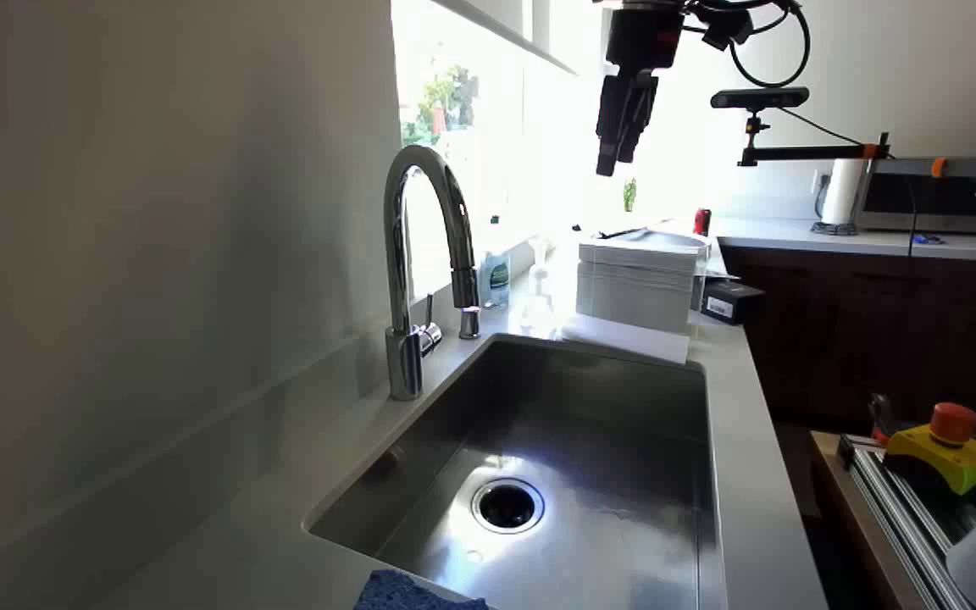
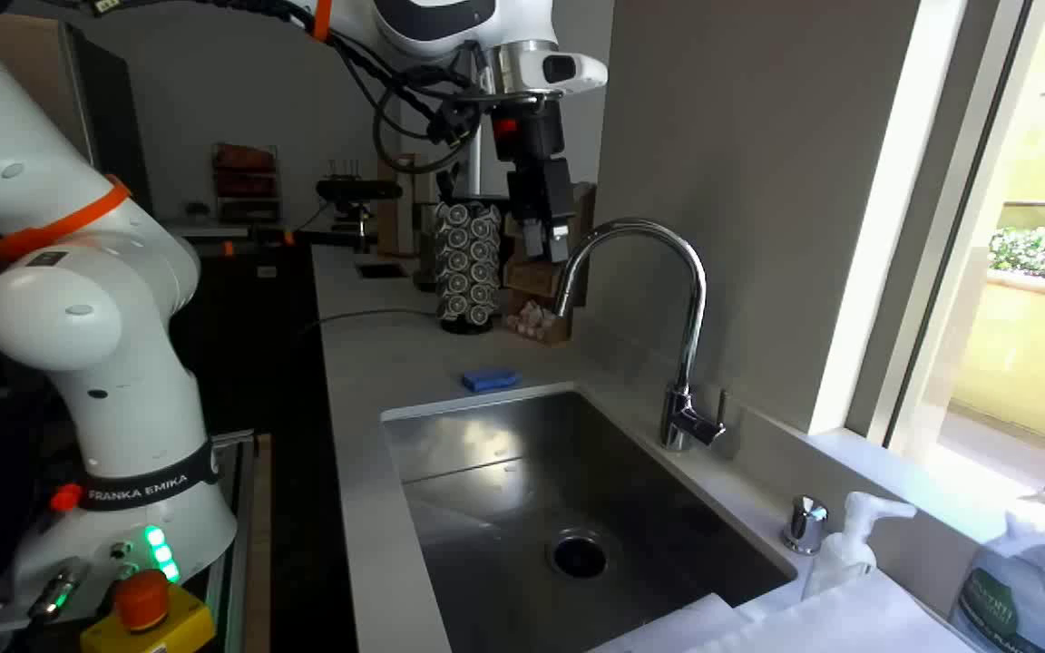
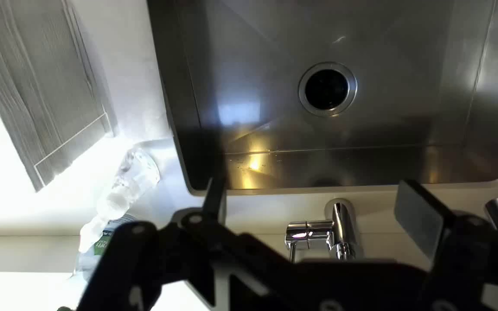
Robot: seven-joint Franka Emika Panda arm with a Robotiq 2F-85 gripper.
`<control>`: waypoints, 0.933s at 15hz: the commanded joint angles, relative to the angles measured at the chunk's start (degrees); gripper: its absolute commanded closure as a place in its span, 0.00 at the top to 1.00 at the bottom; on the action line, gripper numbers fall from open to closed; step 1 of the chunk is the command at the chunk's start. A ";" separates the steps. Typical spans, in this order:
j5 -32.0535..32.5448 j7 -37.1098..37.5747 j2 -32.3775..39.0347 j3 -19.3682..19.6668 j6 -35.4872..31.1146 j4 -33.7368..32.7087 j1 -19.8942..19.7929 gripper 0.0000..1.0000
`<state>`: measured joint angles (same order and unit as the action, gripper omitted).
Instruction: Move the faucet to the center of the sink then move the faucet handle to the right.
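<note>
The chrome faucet [image 1: 396, 254] [image 2: 695, 308] arches up beside the steel sink [image 1: 615, 373] [image 2: 477, 517]. Its spout appears turned toward the blue sponge's end of the sink. The faucet handle [image 1: 429, 312] [image 2: 722, 406], a short upright lever, sits on the side of the base. My gripper [image 1: 615, 165] [image 2: 548, 245] points down in the air, apart from the faucet in both exterior views. In the wrist view the gripper [image 3: 318, 207] is open and empty, with faucet base [image 3: 343, 226] and handle [image 3: 292, 252] below between its fingers. The arch's top is hidden there.
A blue sponge [image 2: 489, 379] lies at the sink's end. A chrome cap [image 2: 804, 524], a pump bottle [image 2: 840, 553] and a soap bottle [image 2: 1021, 580] stand beyond the handle side. A white stack [image 1: 636, 284] stands on the counter. A wall and window run behind the faucet.
</note>
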<state>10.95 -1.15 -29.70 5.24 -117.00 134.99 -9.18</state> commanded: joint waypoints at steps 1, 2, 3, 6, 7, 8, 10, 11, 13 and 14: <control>0.15 0.11 0.02 0.27 0.13 -0.10 0.31 1.00; 0.15 0.11 0.02 0.27 0.13 -0.10 0.31 1.00; 0.15 0.11 0.02 0.27 0.13 -0.10 0.31 1.00; 0.15 0.11 0.02 0.27 0.13 -0.10 0.31 1.00; 0.15 0.11 0.02 0.27 0.13 -0.10 0.31 1.00; 0.15 0.11 0.02 0.27 0.13 -0.10 0.31 1.00; 0.15 0.11 0.02 0.27 0.13 -0.10 0.31 1.00; -0.24 -1.45 0.32 0.20 0.35 -0.47 1.20 1.00; -1.15 -3.21 1.06 -0.51 -0.84 -0.91 3.24 1.00; -1.63 -3.83 1.57 -0.80 -1.53 -1.27 4.13 1.00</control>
<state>10.69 -2.74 -29.67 4.99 -117.18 134.93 -7.78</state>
